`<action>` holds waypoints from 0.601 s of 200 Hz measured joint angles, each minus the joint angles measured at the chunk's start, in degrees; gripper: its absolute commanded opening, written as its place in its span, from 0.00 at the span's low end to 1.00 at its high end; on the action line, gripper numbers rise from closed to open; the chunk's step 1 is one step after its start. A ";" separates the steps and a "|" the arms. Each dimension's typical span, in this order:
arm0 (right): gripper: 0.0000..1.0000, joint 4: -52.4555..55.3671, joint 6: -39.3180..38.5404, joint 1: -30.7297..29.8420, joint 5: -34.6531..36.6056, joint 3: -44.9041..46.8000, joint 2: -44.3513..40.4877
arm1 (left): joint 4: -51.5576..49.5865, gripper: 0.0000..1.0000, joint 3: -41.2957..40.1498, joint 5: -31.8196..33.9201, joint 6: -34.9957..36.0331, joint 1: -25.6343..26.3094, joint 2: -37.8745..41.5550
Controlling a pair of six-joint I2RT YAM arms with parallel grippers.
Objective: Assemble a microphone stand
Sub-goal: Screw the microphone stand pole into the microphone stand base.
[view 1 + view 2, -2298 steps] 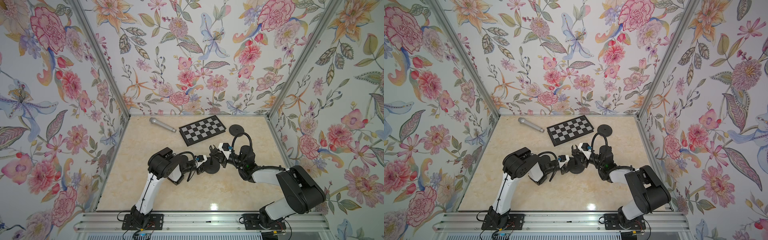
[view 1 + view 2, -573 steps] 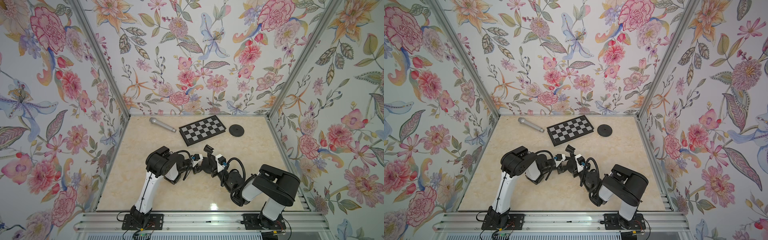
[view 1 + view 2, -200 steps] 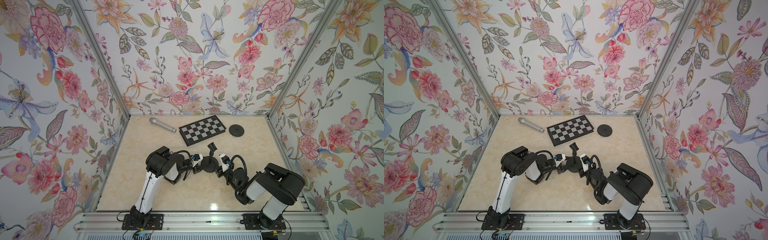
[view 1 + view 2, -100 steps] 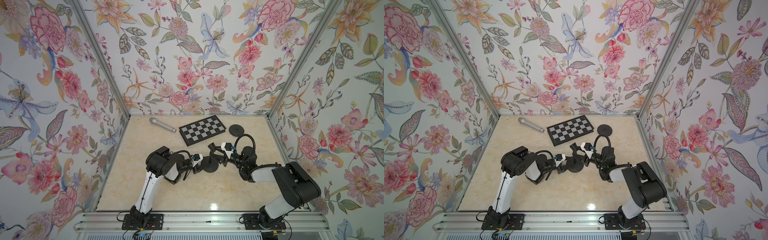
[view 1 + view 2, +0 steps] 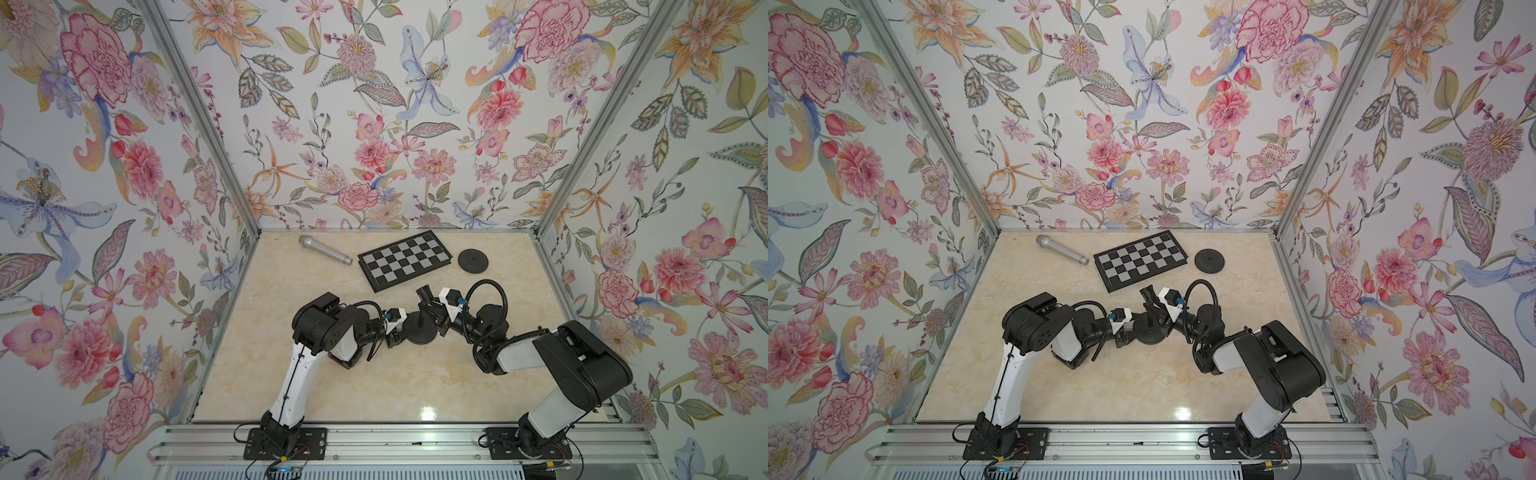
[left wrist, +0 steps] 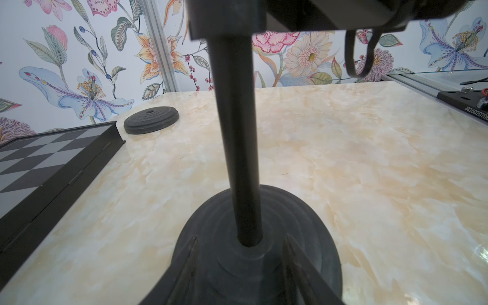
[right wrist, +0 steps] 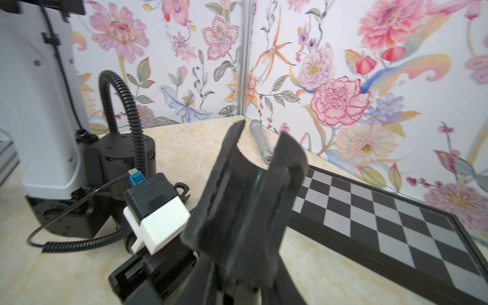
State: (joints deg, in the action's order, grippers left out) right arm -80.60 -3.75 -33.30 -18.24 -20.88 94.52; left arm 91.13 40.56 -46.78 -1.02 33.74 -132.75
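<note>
Left wrist view, left hand (image 6: 240,264) half open, over the stand base (image 6: 311,237), pole (image 6: 235,118) upright in it, mid tabletop (image 6: 369,158), right wrist view, right hand (image 7: 245,277) closed on the mic clip (image 7: 245,200) atop the pole, microphone (image 5: 325,249) lying by the far wall (image 5: 374,166).

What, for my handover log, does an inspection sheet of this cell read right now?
surface: beige marbled tabletop, glare spot near the front.
job's things: pole stands upright in stand base; mic clip on top; microphone lies at back; spare base beside checkerboard.
clutter: checkerboard, flat at back.
grippers: left tool half open over stand base; right tool shut on mic clip.
cables: right-arm hose and left-arm hose loop at the wrists.
surroundings: floral walls on three sides, aluminium rail in front.
</note>
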 measured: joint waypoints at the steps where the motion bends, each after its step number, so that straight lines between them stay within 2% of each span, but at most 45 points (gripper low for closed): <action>1: 0.00 -0.22 0.04 -0.33 0.87 0.09 0.04 | 0.00 0.51 0.00 0.02 0.00 0.00 0.00; 14: 0.00 -4.11 1.81 -7.32 17.68 1.14 1.62 | -0.02 0.52 0.00 0.13 0.02 0.02 0.00; 25: 0.00 -7.37 3.28 -11.41 28.22 1.07 3.82 | 0.00 0.51 -0.02 0.15 0.02 0.04 -0.02; 41: 0.00 -11.17 4.55 -14.56 36.70 0.83 6.56 | -0.02 0.51 0.00 0.13 0.13 0.04 -0.02; 53: 0.02 -11.32 4.68 -15.78 39.56 0.31 7.02 | -0.04 0.51 0.00 0.13 0.17 0.02 -0.02; 66: 0.26 -11.30 4.61 -15.78 39.54 0.42 6.84 | -0.02 0.51 -0.02 0.15 0.17 0.02 -0.02; 80: 0.42 -11.19 4.48 -14.36 35.95 1.33 5.92 | -0.02 0.51 -0.02 0.15 0.17 0.02 -0.02; 101: 0.51 -6.93 4.48 -8.90 24.02 5.09 5.40 | -0.02 0.51 -0.02 0.13 0.17 0.02 -0.02; 120: 0.52 -0.98 4.70 -0.72 10.71 5.84 3.93 | 0.00 0.51 -0.02 0.15 0.17 0.02 -0.02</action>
State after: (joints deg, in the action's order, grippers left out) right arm -81.58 0.95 -34.02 -7.53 -15.05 98.45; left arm 91.13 40.53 -46.63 -0.84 33.76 -132.77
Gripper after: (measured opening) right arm 0.510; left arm 0.513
